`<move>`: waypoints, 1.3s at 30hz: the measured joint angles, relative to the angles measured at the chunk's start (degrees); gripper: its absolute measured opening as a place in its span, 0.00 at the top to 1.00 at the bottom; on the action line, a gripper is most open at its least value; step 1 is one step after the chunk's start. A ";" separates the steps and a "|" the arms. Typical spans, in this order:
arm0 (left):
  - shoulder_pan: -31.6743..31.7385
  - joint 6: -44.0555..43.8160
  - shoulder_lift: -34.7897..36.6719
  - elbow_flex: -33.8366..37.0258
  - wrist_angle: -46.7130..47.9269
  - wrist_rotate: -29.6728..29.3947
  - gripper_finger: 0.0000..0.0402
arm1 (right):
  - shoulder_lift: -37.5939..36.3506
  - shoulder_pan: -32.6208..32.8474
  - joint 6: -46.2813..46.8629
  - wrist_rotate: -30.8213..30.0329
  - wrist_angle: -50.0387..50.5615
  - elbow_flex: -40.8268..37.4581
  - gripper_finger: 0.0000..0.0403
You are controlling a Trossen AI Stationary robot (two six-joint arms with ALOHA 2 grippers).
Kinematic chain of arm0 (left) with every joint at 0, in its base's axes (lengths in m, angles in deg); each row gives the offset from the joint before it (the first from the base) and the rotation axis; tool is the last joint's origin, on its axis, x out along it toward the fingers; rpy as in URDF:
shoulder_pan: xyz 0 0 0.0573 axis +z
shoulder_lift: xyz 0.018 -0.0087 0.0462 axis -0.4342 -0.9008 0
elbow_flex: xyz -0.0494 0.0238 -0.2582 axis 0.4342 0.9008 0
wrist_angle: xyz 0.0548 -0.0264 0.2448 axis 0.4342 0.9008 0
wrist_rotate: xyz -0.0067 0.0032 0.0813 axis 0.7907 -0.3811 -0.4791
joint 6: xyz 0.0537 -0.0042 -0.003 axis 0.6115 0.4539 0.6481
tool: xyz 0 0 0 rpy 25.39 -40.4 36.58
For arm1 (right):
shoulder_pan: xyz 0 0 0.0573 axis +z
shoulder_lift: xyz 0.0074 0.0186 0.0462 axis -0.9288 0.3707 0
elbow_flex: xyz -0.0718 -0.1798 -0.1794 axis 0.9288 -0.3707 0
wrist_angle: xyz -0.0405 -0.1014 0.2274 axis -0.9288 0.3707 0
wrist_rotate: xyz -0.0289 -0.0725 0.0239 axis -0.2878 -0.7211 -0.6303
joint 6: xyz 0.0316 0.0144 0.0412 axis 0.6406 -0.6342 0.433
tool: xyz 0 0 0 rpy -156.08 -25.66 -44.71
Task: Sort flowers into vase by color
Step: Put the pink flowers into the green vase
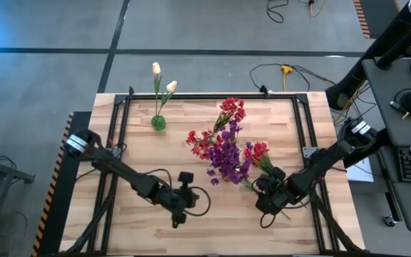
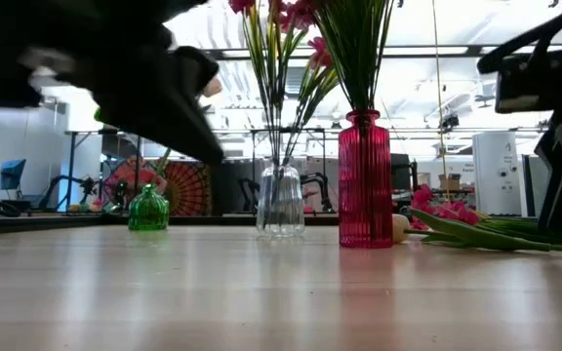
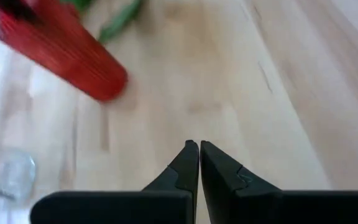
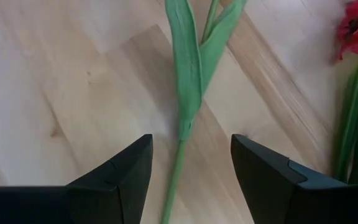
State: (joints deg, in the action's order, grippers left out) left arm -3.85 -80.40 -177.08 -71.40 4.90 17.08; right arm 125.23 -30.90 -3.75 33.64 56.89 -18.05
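My right gripper (image 4: 191, 165) hangs low over the wooden desk (image 4: 55, 81), jaws parted on either side of a long green flower stem with leaves (image 4: 188, 81) lying flat; neither finger touches it. My left gripper (image 3: 199, 149) is fully closed and empty, near the ribbed red glass vase (image 3: 61, 46).

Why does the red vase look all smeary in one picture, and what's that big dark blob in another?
Left wrist view: the red vase is blurred. Low view: the dark blob is an arm too near the camera, out of focus, against bright room lights; the vase there is sharp.
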 joint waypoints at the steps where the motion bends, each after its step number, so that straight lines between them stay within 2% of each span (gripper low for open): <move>1: -0.23 -1.05 1.08 0.23 1.79 0.91 1.00 | 0.33 -0.02 0.02 0.00 0.02 0.00 0.48; 4: -1.01 -3.83 4.90 1.86 5.98 1.31 1.00 | 1.32 -0.24 0.00 0.00 -0.12 0.00 0.48; 11: -2.67 -5.48 14.87 8.34 2.90 2.06 1.00 | 3.77 -0.26 0.19 -0.01 -0.41 -0.05 0.53; 20: -2.84 1.49 27.65 24.83 -28.28 1.73 1.00 | 5.88 -0.20 0.23 -0.46 -1.06 0.17 0.72; 22: -2.84 2.11 29.36 28.46 -35.11 0.15 1.00 | 6.00 -0.22 0.23 -0.47 -1.28 0.16 0.77; 26: -2.84 2.24 30.78 33.64 -46.34 -4.52 1.00 | 6.04 -0.42 0.23 -0.48 -1.59 0.13 0.88; 30: -2.78 2.27 30.87 34.99 -48.05 -8.91 1.00 | 5.56 -0.59 0.23 -0.46 -1.60 0.05 0.96; 36: -2.78 2.24 30.59 34.12 -48.45 -14.84 1.00 | 2.62 -0.70 0.23 -0.85 0.67 -0.37 0.97; 39: -2.78 2.28 30.59 33.51 -48.69 -15.73 1.00 | -0.37 -0.85 1.82 -1.16 3.78 -0.22 0.97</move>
State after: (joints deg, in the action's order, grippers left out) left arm -6.62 -78.12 -146.49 -37.89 -43.79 1.35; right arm 124.86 -31.75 -1.93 32.48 60.68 -18.27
